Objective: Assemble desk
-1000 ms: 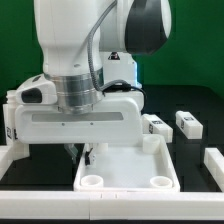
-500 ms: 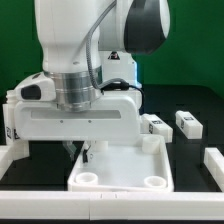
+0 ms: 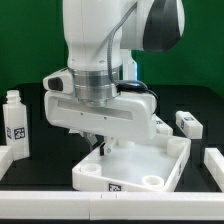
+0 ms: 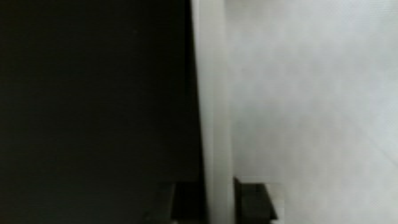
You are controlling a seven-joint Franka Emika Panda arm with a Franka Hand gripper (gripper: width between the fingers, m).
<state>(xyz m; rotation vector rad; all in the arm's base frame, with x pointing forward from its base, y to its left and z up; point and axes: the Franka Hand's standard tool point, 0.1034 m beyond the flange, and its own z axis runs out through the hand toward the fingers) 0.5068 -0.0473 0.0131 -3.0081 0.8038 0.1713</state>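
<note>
The desk's white tray-like top (image 3: 135, 165) lies on the black table, turned at a slant, with two round corner sockets facing the front and a tag on its front edge. My gripper (image 3: 98, 148) reaches down under the big white arm and is shut on the top's rim at the exterior view's left. In the wrist view the rim (image 4: 214, 90) runs as a white strip between my two dark fingers, gripper (image 4: 217, 197), with the top's pale inside (image 4: 311, 100) on one side. One tagged white leg (image 3: 14, 122) stands upright at the far left; another leg (image 3: 187, 122) lies at the right.
White raised blocks sit at the front left (image 3: 6, 155) and front right (image 3: 212, 160) of the table. A white ledge (image 3: 110, 207) runs along the front edge. The arm's bulk hides the table behind the desk top.
The arm has swung toward the exterior view's right and turned, dragging and rotating the desk top with it. The upright leg at the left has come into fuller sight.
</note>
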